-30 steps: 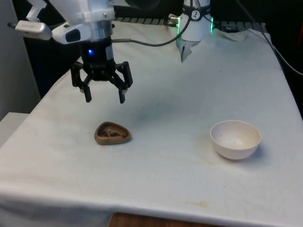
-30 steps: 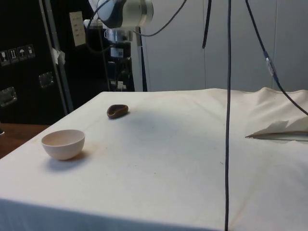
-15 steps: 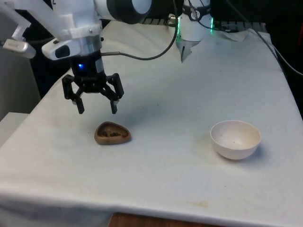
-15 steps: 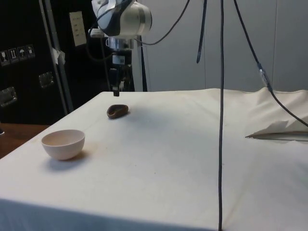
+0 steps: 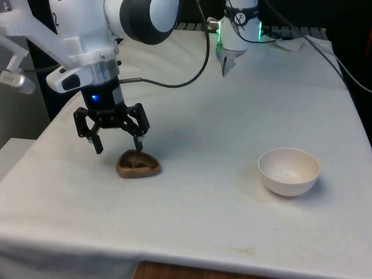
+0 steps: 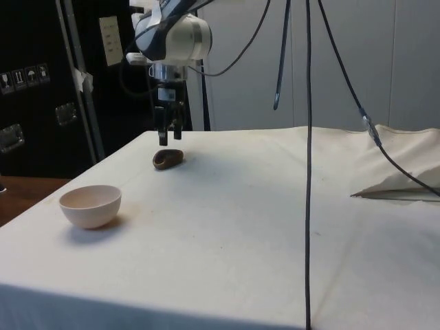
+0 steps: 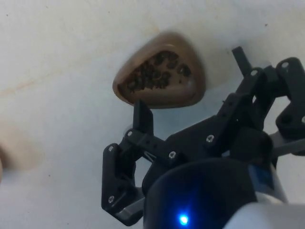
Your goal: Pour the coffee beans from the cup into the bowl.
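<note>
A small brown cup of rounded triangular shape sits on the white cloth at the front view's left, with dark coffee beans inside. My gripper hovers just above it, a little towards the robot side, open and holding nothing. One fingertip hangs over the cup's far rim. The white bowl stands upright on the cloth at the front view's right, well apart from the cup.
Black cables hang down over the table in the side view. A crumpled fold of cloth lies at the side view's right. The table's near edge runs well in front of the cup and bowl.
My gripper has come down and shifted slightly towards the front view's left, from well above the cup to just over it. Its fingers stay open. Cup and bowl have not moved.
</note>
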You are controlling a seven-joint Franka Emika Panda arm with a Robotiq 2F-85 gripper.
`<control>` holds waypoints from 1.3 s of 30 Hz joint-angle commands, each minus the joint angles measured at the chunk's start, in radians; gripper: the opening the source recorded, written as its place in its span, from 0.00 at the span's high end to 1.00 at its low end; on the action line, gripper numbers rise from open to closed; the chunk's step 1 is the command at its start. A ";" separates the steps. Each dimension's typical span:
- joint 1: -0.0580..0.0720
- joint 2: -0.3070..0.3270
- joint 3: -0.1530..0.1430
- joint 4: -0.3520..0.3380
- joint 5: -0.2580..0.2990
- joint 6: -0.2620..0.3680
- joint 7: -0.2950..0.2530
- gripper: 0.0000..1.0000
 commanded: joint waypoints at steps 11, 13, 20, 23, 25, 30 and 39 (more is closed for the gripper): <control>-0.001 0.033 -0.002 0.025 0.020 -0.006 -0.013 0.00; -0.005 0.046 0.000 0.036 0.021 -0.005 -0.017 0.00; -0.001 0.057 -0.006 0.039 0.018 0.000 -0.025 0.00; 0.000 0.057 -0.008 0.040 0.017 0.000 -0.026 0.00; 0.000 0.060 -0.007 0.043 0.018 0.001 -0.027 0.00; 0.000 0.069 -0.007 0.052 0.018 0.001 -0.025 0.00; 0.008 0.074 -0.019 0.054 0.016 0.009 -0.024 0.00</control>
